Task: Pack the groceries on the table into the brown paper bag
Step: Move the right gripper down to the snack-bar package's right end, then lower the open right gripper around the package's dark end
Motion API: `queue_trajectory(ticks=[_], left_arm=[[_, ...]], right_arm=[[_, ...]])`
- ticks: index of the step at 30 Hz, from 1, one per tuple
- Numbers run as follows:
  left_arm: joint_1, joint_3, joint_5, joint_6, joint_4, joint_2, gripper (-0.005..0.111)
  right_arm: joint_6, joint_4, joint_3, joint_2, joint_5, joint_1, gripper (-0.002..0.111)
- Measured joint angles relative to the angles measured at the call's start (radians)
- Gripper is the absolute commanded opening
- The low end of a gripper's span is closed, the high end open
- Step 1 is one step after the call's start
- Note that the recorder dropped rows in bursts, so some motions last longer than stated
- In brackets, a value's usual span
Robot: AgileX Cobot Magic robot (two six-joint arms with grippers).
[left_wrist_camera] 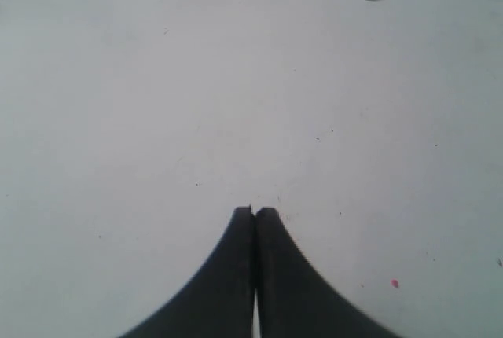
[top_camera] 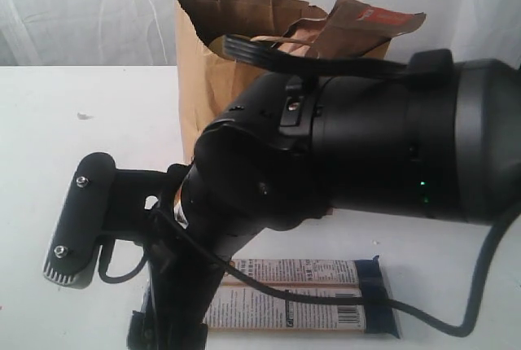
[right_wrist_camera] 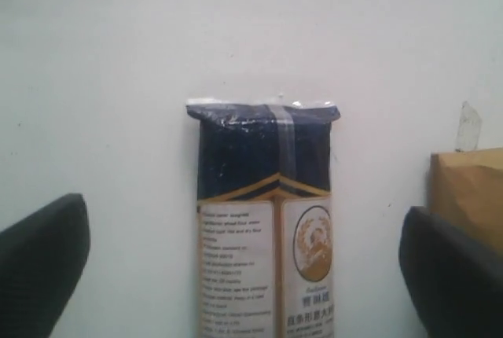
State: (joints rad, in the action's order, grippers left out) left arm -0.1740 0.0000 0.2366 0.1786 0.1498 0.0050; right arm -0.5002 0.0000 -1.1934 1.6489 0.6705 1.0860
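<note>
Dark-blue foil with a cream label is marking out the packet (right_wrist_camera: 263, 236), which is lying flat on the tabletop (top_camera: 81, 146) in front of the bag (top_camera: 203, 65), on the side nearer the exterior camera. The right pincer (right_wrist_camera: 247, 267) is hanging above it with its jaws spread wide. Its fingers (right_wrist_camera: 39, 263) are showing one on either side of the packet, neither is touching it, and it is grasping nothing. The right arm is filling most of the exterior view as it bends down over one end of the packet. In the right wrist view a corner of the bag is showing near the packet.

Behind the packet the bag is standing upright with its mouth open. A brown pouch (top_camera: 358, 28) with an orange label is sticking out of the top, so part of the packing is looking done.

The left pincer (left_wrist_camera: 254, 212) is clenched on nothing over bare tabletop. Where it is sitting relative to the bag I cannot tell.

The step in hand is looking like the pick of the packet. The next move is calling for a straight descent, the jaws closing across the packet's narrow width, then a lift high enough to clear the bag's rim. The long packet is probably needing to go in end first, beside the pouch and not on top of it.
</note>
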Motion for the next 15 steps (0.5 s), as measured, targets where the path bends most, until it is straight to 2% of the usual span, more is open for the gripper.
queue_trajectory(ticks=[8,11,15], left_arm=[[0.0,0.0,0.0,0.0,0.0,0.0,0.0],[0.0,0.0,0.0,0.0,0.0,0.0,0.0],[0.0,0.0,0.0,0.0,0.0,0.0,0.0]], right_arm=[[0.002,0.01,0.0,0.002,-0.061,0.0,0.105],[0.002,0.087,0.0,0.002,-0.124,0.0,0.105],[0.008,0.16,0.0,0.006,-0.113,0.0,0.105]])
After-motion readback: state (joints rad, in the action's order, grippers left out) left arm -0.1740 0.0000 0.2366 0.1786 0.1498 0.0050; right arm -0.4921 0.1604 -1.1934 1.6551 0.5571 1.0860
